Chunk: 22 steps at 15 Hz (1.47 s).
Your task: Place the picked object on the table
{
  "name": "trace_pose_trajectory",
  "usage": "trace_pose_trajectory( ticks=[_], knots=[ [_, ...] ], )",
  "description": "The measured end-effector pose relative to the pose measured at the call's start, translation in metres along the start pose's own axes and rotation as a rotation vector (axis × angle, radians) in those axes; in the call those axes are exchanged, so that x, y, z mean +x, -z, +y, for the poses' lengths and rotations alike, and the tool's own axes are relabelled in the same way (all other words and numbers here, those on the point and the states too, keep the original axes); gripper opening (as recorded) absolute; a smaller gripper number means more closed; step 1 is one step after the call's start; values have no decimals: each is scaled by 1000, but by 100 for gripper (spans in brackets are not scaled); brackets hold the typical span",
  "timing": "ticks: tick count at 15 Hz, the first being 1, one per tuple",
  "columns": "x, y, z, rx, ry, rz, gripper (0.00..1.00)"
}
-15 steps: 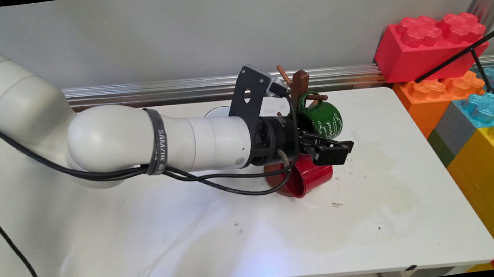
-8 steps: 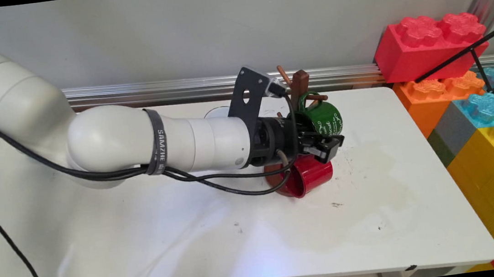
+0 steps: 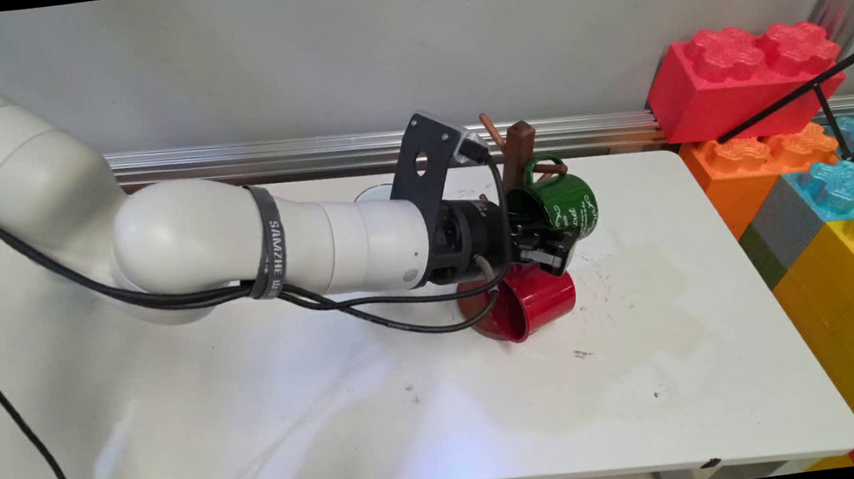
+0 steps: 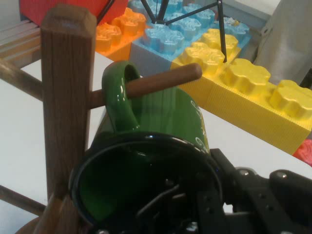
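- We see the gripper (image 3: 555, 246) crowded: green mug (image 3: 562, 205) hanging on the wooden rack (image 3: 516, 147), red mug (image 3: 533, 304) just below.
- Open table (image 3: 334, 408) near side; toy bricks (image 3: 825, 174) wall the right.

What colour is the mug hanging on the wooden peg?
Dark green, with white lettering on its side: the green mug on the peg, clearest in the hand view.

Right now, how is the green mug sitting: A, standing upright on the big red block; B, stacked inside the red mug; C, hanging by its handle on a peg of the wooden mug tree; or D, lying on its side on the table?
C: in the hand view the green mug's handle loops over a wooden peg that sticks out from the mug tree's post, while the red mug lies apart on the table.
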Motion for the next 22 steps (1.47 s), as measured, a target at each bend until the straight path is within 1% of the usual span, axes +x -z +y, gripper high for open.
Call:
trace_pose_trajectory(
  ticks=[4,10,15,22],
  knots=[
    [2,2,-1,3,8,5,0],
    [9,7,4,-3,22,13,0],
    [13,13,15,-15,35,14,0],
    [20,24,39,-51,57,15,0]
  ],
)
